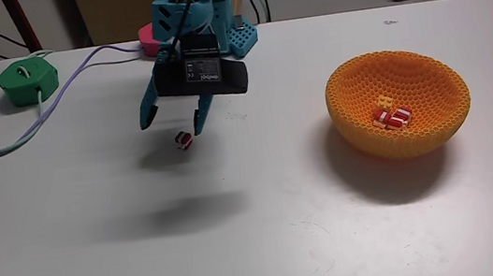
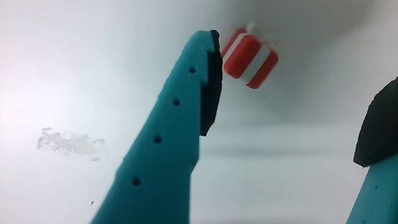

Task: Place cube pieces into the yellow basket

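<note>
In the wrist view my end effector (image 2: 286, 93) is cut by the frame: the right finger (image 2: 379, 143) shows only a corner. In the fixed view two striped cubes (image 1: 392, 117) can be made out in the basket (image 1: 359, 129). The pink box (image 1: 148, 41) sits mostly hidden behind my arm.

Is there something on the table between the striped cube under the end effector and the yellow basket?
Nothing visible. In the fixed view, bare table lies between the striped cube, under the open end effector, and the yellow basket.
</note>
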{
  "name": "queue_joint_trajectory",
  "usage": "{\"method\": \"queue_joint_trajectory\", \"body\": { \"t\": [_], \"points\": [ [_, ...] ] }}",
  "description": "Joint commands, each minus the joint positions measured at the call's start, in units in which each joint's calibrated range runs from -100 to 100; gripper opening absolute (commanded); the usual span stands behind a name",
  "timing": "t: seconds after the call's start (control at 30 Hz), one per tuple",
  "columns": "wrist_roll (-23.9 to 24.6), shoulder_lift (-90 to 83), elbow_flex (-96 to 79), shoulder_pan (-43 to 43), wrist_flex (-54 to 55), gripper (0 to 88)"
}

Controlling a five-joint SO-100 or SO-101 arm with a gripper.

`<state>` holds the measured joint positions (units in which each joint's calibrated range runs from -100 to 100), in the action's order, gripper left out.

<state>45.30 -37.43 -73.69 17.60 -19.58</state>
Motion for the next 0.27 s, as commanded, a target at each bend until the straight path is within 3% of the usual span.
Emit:
{"method": "queue_joint_trajectory", "body": {
  "t": [0.0, 0.23],
  "points": [
    [0.20, -0.64, 0.27, 0.76, 0.29, 38.1],
    [-0.15, 3.25, -0.11, 1.04, 3.16, 37.1]
  ]
}}
